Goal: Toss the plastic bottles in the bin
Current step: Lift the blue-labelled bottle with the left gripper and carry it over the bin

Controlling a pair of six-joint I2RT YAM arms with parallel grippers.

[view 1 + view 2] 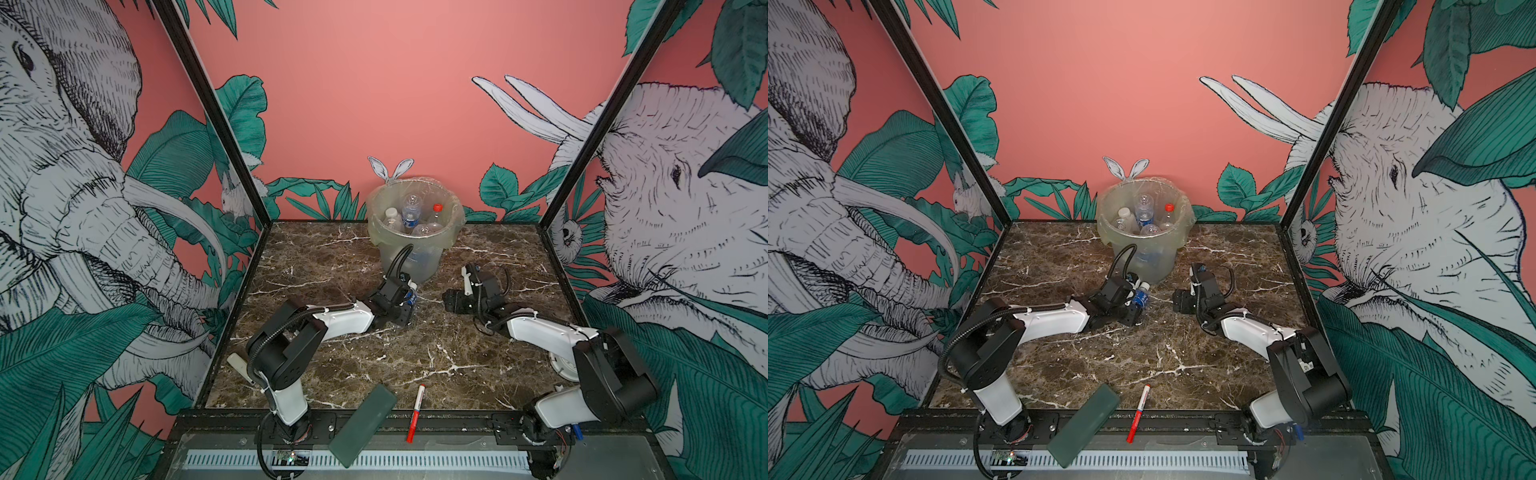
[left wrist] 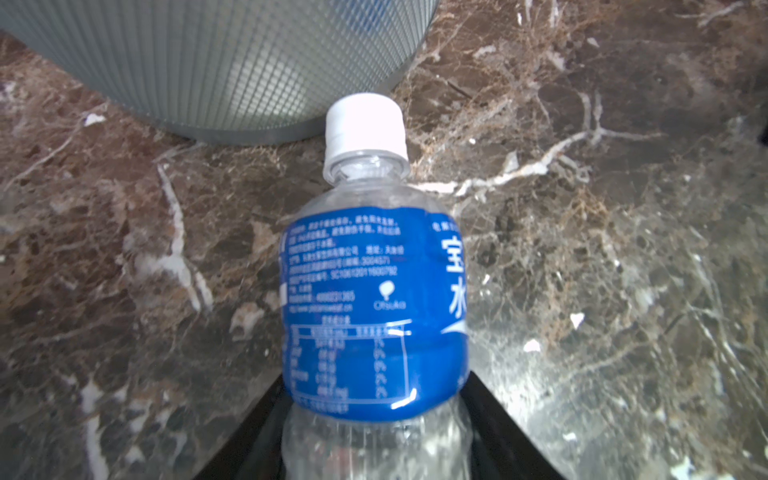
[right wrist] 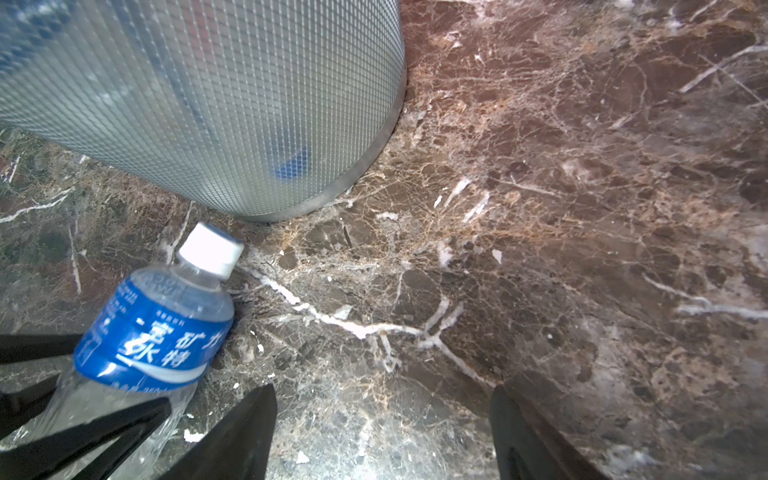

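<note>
Left arm (image 1: 345,320) and right arm (image 1: 540,332) are each wearing white moulded link shells between bulky black joint housings. Black corrugated cable (image 1: 266,336) is running along each, with white ties (image 1: 1027,310) cinching it down. The right gripper (image 3: 382,390) is showing plain black tapering fingers (image 3: 249,432).

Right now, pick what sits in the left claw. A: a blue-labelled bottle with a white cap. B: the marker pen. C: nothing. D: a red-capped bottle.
A: the left claw grips the blue-labelled bottle by its clear lower half, white cap pointing toward the bin.
</note>
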